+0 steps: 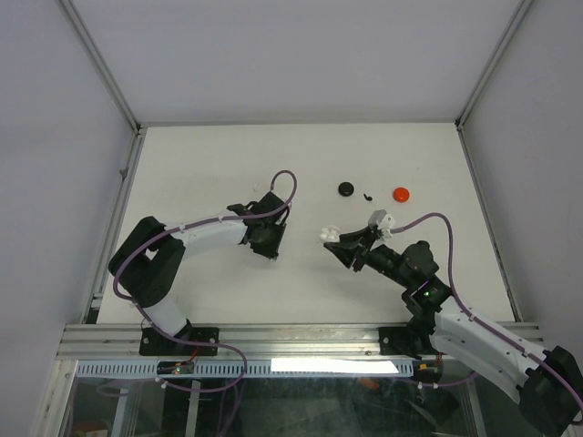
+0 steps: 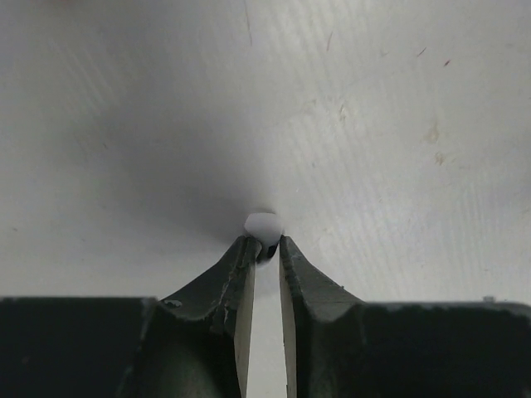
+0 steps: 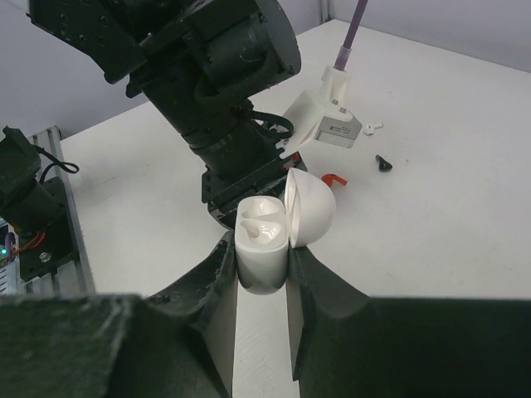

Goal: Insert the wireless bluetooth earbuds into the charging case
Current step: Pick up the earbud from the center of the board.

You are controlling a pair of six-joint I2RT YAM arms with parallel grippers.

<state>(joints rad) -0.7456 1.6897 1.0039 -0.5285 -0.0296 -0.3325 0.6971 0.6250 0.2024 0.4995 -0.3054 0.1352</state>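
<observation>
– White earbud [image 2: 264, 224] status, anyone? All we get in the left wrist view is a small rounded white tip.

– Same for us. The left end effector [image 2: 265, 245] has its fingers nearly pressed together, with that bud right at the tips. It sits low over the counter [image 2: 398, 124], but we can't tell if it touches.

– And the charging case [image 3: 264, 232]?

– The right end effector [image 3: 264, 253] clamps its lower half from both sides. The lid is flipped open to the right and stands upright, and we see the moulded pockets inside. We can't say whether one is filled.

– How close are the two?

– From overhead they're apart, with the case's open side facing up. Farther back on the counter lie a black round case [image 1: 346, 188], a black earbud [image 1: 367, 196] just beside it, and a red round case [image 1: 401, 193], all well apart from the white case.
</observation>
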